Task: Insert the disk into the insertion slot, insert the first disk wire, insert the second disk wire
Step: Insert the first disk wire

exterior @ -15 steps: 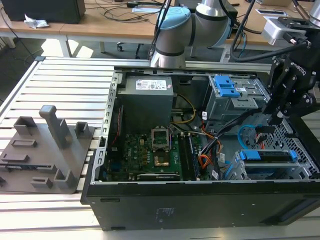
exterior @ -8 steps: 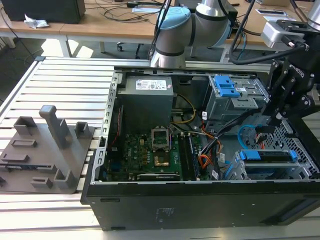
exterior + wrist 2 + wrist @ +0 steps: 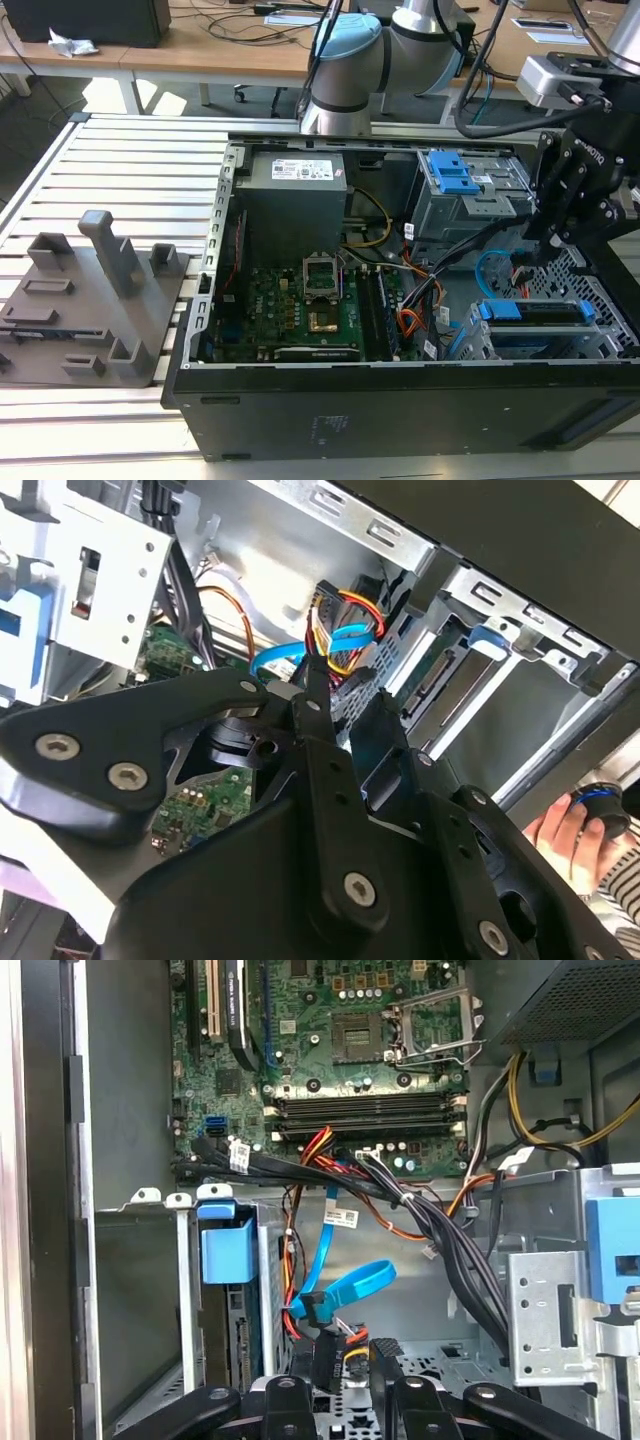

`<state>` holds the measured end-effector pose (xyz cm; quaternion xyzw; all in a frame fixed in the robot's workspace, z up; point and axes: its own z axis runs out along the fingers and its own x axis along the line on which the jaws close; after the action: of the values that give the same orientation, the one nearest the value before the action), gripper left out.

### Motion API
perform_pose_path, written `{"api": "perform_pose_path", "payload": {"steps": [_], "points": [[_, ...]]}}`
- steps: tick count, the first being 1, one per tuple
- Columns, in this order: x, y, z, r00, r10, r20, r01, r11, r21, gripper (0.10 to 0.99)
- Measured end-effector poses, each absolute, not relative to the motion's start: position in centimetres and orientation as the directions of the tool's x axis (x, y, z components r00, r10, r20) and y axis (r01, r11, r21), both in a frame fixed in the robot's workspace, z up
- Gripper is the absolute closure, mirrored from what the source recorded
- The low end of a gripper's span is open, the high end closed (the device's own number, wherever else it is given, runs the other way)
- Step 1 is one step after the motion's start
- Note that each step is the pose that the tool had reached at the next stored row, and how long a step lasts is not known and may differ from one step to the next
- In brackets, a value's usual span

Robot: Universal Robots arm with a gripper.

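Note:
The disk [image 3: 530, 312], in its blue carrier, lies inside the insertion slot [image 3: 600, 335] at the exterior view's lower right. In the first wrist view the carrier's blue tab [image 3: 228, 1245] sticks out of the grey cage [image 3: 140, 1290]. My gripper [image 3: 550, 245] hangs just above and behind the slot. Between its black fingers [image 3: 385, 1365] stands a black connector [image 3: 326, 1360] with red, yellow and orange wires, and my gripper [image 3: 335, 1360] is open. A blue flat cable [image 3: 350, 1285] loops just beyond, ending in its own black plug. In the second wrist view my gripper [image 3: 345, 695] points at the same wire bundle [image 3: 340, 630].
A taller grey bay with a blue latch [image 3: 455, 175] stands behind the slot. The motherboard [image 3: 300, 310] and a black cable bundle [image 3: 400, 1200] fill the case's middle. A grey fixture [image 3: 90, 300] sits outside the case at the exterior view's left. A person's hand [image 3: 570, 830] is near the case's edge.

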<state>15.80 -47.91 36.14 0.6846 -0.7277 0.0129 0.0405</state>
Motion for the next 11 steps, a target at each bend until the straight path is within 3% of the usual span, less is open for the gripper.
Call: {"api": "perform_pose_path", "payload": {"steps": [11], "points": [[15.81,-47.91,35.22,-0.059,-0.993,0.100,-0.997,0.063,0.035,0.737]]}}
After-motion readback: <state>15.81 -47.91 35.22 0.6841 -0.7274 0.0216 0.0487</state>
